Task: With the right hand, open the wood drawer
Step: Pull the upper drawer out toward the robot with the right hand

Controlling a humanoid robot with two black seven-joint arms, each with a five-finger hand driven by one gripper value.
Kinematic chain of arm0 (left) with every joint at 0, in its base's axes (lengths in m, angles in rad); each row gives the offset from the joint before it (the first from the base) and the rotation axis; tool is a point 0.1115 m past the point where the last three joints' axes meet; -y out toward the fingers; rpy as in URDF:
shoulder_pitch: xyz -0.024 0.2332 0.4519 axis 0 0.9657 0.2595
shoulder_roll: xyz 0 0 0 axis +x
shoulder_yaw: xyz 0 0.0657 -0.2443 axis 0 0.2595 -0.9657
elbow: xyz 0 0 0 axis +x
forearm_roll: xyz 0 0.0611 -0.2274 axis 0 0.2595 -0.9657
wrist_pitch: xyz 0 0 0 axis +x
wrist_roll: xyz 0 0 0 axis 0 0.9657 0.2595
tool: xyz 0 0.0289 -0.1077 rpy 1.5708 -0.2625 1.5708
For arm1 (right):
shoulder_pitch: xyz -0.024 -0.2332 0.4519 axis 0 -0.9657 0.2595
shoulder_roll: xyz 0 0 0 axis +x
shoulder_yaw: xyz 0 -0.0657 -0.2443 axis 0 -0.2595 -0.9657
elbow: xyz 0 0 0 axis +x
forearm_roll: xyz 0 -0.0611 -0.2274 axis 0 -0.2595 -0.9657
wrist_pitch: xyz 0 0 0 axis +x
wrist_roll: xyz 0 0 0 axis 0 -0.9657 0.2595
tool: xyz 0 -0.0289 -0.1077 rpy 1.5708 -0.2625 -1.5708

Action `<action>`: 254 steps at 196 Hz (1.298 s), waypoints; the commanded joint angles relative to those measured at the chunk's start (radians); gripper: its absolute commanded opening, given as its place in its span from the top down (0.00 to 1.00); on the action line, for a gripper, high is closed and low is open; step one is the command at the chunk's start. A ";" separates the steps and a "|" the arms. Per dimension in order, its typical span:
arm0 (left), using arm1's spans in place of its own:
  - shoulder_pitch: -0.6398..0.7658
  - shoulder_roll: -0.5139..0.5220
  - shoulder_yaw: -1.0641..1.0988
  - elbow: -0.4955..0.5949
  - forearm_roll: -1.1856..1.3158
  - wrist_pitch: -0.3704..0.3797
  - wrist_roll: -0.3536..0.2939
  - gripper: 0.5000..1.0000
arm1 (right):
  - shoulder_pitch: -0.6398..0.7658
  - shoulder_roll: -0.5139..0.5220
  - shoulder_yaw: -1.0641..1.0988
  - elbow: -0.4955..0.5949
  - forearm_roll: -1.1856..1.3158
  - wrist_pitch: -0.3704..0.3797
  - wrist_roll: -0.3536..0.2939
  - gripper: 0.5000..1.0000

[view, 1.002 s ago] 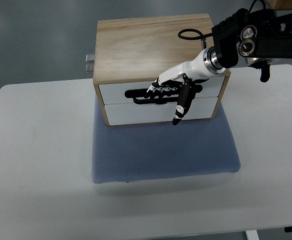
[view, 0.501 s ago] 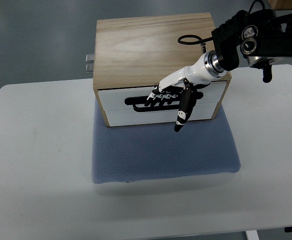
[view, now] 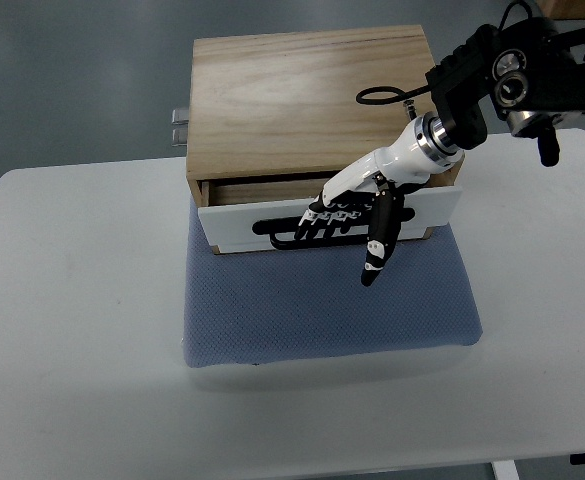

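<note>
A light wood drawer box [view: 302, 100] with white drawer fronts stands at the back of a blue mat [view: 327, 300]. Its upper drawer [view: 242, 215] is pulled out a short way, with a dark gap behind the white front. My right hand [view: 342, 215] comes in from the top right, its fingers hooked into the drawer's black handle slot [view: 277, 228], thumb [view: 377, 255] hanging down in front. The left hand is out of view.
The box and mat sit on a white table [view: 72, 330]. The black right forearm [view: 517, 75] hangs over the table's back right corner. A metal bracket [view: 179, 125] sticks out behind the box's left side.
The right hand has pulled toward me with the handle, and the upper drawer has slid out of the box a short way. The thumb has moved closer to me.
</note>
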State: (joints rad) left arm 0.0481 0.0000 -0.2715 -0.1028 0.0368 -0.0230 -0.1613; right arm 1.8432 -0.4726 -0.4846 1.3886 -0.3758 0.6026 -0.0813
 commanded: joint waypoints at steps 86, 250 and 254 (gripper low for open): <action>-0.001 0.000 0.000 0.000 0.000 0.000 0.000 0.00 | 0.039 -0.061 0.003 0.099 0.002 0.008 0.014 0.11; -0.001 0.000 0.000 0.000 0.000 0.000 0.000 0.00 | 0.056 -0.127 0.001 0.213 0.002 0.008 0.014 0.11; -0.001 0.000 0.000 0.000 0.000 0.000 0.000 0.00 | 0.056 -0.130 0.001 0.214 0.002 0.008 0.014 0.11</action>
State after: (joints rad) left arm 0.0479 0.0000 -0.2715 -0.1028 0.0368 -0.0230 -0.1609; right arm 1.8980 -0.5880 -0.4823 1.5900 -0.3742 0.6107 -0.0673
